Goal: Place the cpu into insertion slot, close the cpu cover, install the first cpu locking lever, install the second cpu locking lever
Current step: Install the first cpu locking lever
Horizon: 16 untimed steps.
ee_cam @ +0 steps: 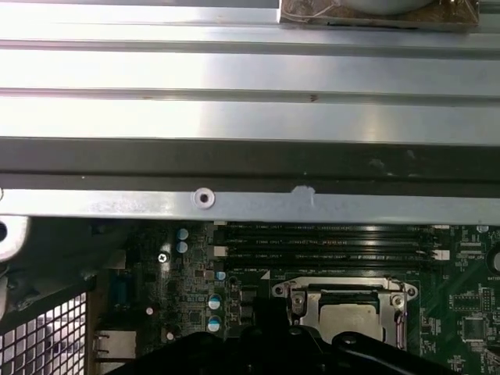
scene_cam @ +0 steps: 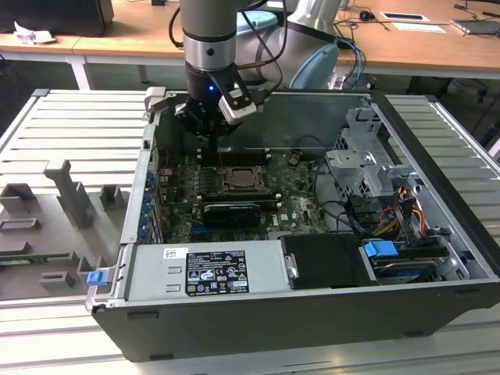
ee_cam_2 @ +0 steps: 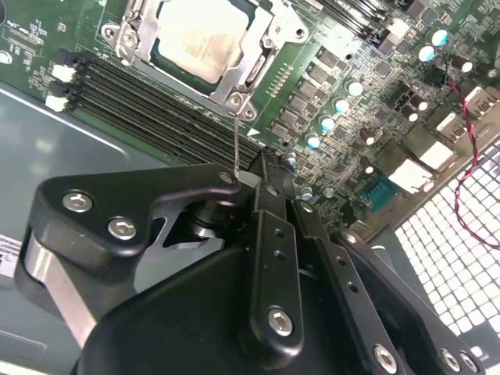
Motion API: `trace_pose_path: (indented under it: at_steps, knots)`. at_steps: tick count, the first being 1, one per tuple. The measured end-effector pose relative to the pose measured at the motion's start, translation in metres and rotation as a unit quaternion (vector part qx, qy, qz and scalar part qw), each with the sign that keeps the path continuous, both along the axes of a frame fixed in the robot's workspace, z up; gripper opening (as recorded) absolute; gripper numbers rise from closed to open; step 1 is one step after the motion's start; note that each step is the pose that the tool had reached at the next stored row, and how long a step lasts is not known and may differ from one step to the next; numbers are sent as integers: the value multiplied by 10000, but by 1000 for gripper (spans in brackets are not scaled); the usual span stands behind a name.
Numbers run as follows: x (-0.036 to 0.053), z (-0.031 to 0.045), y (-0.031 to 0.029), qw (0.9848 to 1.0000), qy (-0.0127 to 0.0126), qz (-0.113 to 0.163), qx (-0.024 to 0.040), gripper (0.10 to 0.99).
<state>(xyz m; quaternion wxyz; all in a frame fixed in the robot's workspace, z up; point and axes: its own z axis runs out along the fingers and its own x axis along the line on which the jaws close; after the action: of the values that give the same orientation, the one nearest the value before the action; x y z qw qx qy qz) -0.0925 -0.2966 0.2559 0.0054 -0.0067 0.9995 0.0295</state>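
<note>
The cpu [ee_cam_2: 199, 35], a pale silvery square, lies in the insertion slot [scene_cam: 244, 181] on the green motherboard. The cpu cover [ee_cam_2: 258, 66] lies flat around it as a metal frame. A thin wire locking lever [ee_cam_2: 235, 144] rises from the socket's corner up to my gripper [ee_cam_2: 254, 178]. The black fingers are closed together there, with the lever's end at their tips. In the exterior view my gripper [scene_cam: 212, 142] hangs inside the open computer case, just behind the socket. In the first wrist view the cpu [ee_cam: 355, 316] and the cover [ee_cam: 293, 301] sit just beyond the gripper's dark body.
Long black memory slots [ee_cam_2: 156, 117] run beside the socket. A black graphics card [scene_cam: 228, 212] lies in front of it, then the grey power supply [scene_cam: 207, 269]. A drive cage [scene_cam: 367, 168] with cables fills the exterior view's right. The case wall [ee_cam: 250, 207] stands close behind the gripper.
</note>
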Motion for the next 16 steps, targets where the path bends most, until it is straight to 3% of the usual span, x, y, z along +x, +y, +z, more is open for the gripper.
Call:
trace_pose_path:
  at_steps: [15, 16]
  knots:
    - [157, -19, 0, 10000, 0, -1, 1, 106]
    - [199, -27, 0, 10000, 0, 0, 0, 106]
